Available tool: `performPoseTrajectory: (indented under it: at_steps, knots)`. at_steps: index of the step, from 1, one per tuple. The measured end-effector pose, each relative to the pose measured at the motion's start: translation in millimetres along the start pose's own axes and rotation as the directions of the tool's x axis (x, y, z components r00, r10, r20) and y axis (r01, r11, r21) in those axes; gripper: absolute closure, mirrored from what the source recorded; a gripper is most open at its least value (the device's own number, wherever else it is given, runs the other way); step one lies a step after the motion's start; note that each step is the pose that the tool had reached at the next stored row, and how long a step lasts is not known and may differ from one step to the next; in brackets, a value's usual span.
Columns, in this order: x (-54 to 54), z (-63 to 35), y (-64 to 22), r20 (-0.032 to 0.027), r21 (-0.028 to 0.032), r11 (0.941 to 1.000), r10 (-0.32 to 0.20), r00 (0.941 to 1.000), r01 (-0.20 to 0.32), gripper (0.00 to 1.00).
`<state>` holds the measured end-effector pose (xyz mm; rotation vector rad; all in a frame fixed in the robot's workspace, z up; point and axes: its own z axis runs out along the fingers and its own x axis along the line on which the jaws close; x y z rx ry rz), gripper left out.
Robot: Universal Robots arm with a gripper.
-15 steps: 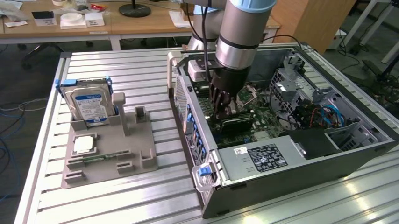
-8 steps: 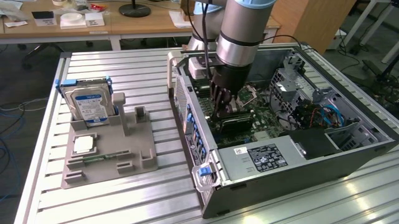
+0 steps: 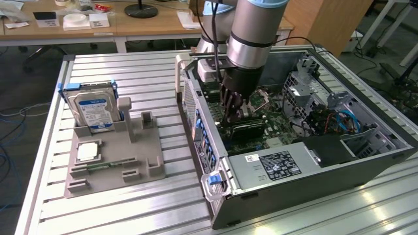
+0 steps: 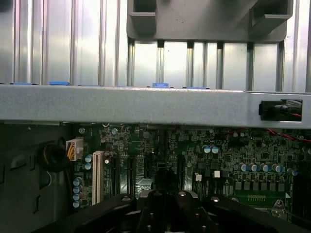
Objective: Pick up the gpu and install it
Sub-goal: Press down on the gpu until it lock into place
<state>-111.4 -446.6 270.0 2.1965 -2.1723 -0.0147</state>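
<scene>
The open computer case (image 3: pixel 307 178) lies on its side on the slotted metal table. My gripper (image 3: pixel 232 115) reaches down into it over the motherboard (image 3: pixel 261 100). The gpu (image 3: pixel 248 129), a thin dark card with a green edge, stands on edge right under the fingers, low against the board, with the gripper shut on it. In the wrist view the gripper (image 4: pixel 165 206) looks along the card's dark edge (image 4: pixel 165 178) towards the expansion slots of the motherboard (image 4: pixel 223 158); the case wall (image 4: pixel 146 104) runs across behind it.
A grey fixture tray (image 3: pixel 140 147) at the exterior view's left holds a hard drive (image 3: pixel 95 110) standing upright, a square chip (image 3: pixel 87 152) and a memory stick (image 3: pixel 107 165). Inside the case are the power supply (image 3: pixel 274 165) and blue cables (image 3: pixel 343 120).
</scene>
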Motion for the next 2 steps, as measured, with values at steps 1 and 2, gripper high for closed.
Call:
performPoseTrajectory:
  at_steps: [1, 2]
  knots:
    - [0.0, 0.0, 0.0, 0.0000, 0.0000, 1.0000, 0.000, 1.0000, 0.000, 0.89]
    - [0.0, 0.0, 0.0, 0.0000, 0.0000, 1.0000, 0.000, 1.0000, 0.000, 0.89]
